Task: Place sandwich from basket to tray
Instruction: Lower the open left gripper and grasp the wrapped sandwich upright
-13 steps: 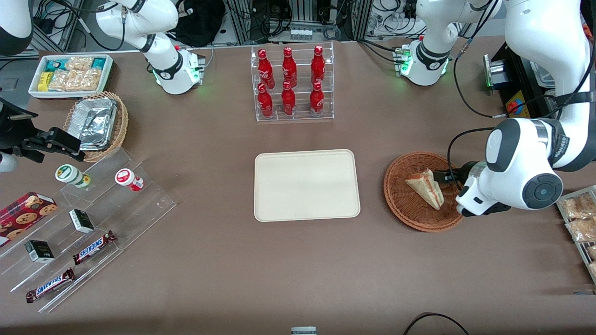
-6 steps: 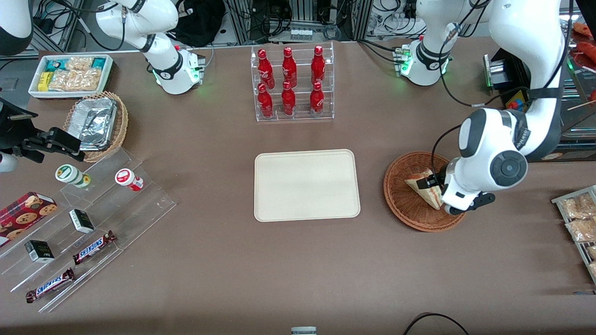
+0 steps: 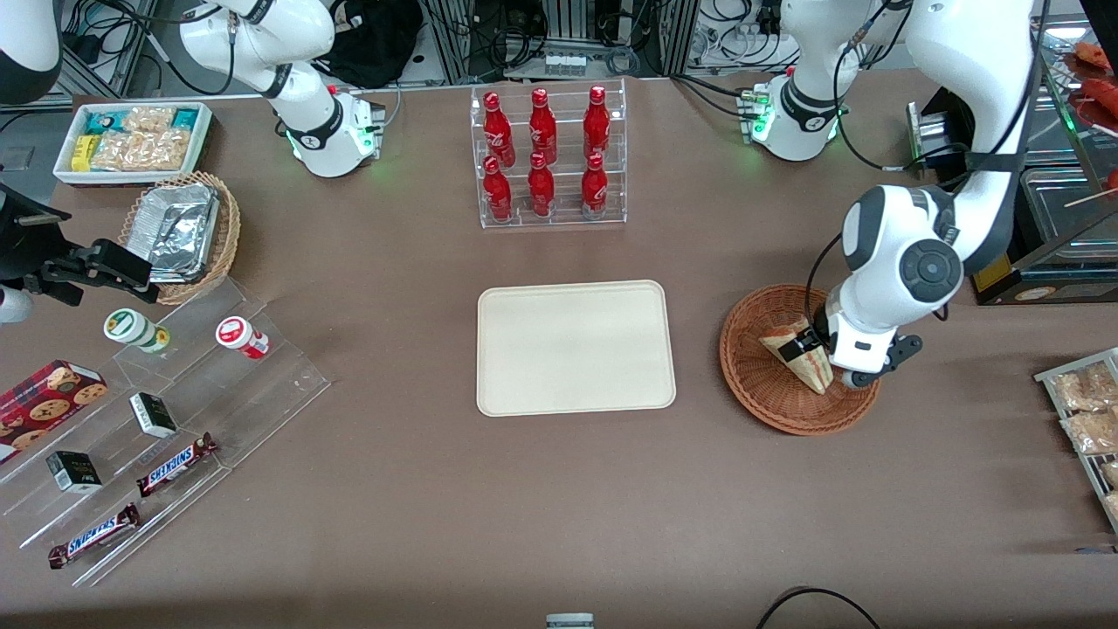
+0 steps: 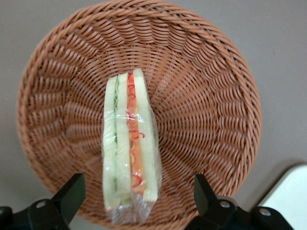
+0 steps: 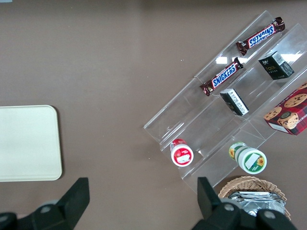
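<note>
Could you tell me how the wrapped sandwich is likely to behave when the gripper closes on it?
The sandwich looks soft, so it probably squashes. Its clear film may be slippery. Standing on edge in the basket, it could tip. The open gripper straddles it.

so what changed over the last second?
The left arm lowered and turned the gripper above the sandwich, fingers open, one each side. Nothing gripped yet. Sandwich, basket and tray stayed put.
</note>
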Motion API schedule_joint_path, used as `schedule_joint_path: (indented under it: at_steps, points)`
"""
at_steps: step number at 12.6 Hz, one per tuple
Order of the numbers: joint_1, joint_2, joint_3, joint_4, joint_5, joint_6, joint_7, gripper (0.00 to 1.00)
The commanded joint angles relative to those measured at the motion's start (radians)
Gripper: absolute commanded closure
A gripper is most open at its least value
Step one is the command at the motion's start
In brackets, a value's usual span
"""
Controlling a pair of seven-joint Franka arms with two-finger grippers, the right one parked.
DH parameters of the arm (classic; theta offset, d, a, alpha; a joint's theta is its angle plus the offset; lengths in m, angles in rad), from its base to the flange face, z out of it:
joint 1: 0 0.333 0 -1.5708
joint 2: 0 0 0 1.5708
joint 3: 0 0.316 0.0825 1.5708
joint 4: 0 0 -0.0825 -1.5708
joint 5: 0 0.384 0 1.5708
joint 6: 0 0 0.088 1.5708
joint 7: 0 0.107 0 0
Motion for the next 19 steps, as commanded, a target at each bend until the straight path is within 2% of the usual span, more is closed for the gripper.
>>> schedule_joint_path:
  at_steps: [1, 8, 9, 10, 14, 17, 19]
  points:
    - [-0.043, -0.020, 0.003, -0.068, -0.010, 0.106, -0.161, 0.00]
    - [-0.034, -0.006, 0.007, -0.072, -0.008, 0.096, -0.158, 0.02]
    - [-0.032, -0.006, 0.008, -0.074, -0.007, 0.096, -0.158, 0.07]
    - [-0.032, -0.008, 0.010, -0.075, -0.007, 0.094, -0.160, 0.17]
    - [-0.029, -0.006, 0.016, -0.077, 0.004, 0.077, -0.158, 0.81]
    - [-0.029, -0.008, 0.016, -0.076, 0.009, 0.073, -0.155, 0.94]
    - [-0.029, -0.017, 0.016, -0.065, 0.009, 0.036, -0.140, 0.96]
